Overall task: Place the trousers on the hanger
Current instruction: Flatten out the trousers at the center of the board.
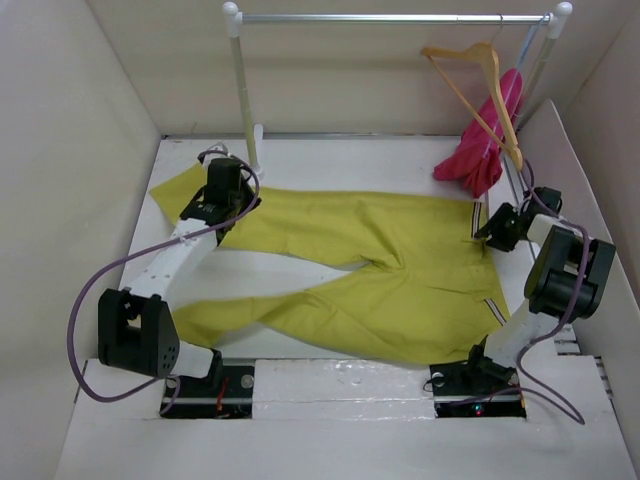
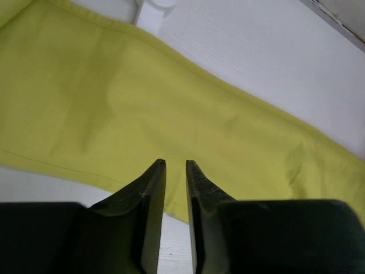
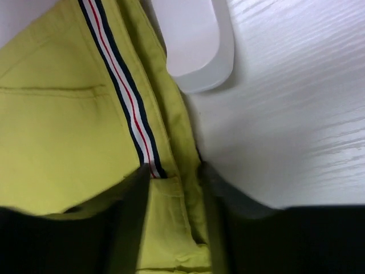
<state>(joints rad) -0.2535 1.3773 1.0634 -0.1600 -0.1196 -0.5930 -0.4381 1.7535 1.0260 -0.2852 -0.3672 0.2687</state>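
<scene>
The yellow-green trousers lie flat on the white table, waistband to the right and legs to the left. The tan wooden hanger hangs by its hook on the rail at the back right. My left gripper hovers over the upper leg; in the left wrist view its fingers stand a narrow slit apart with nothing between them, above the cloth. My right gripper is at the waistband; in the right wrist view its jaws are closing on the waistband edge, not yet held, beside the striped trim.
A white-and-silver clothes rail spans the back, and its white feet show in both wrist views. A magenta-pink garment hangs at the back right. Cardboard walls close in the left, right and back.
</scene>
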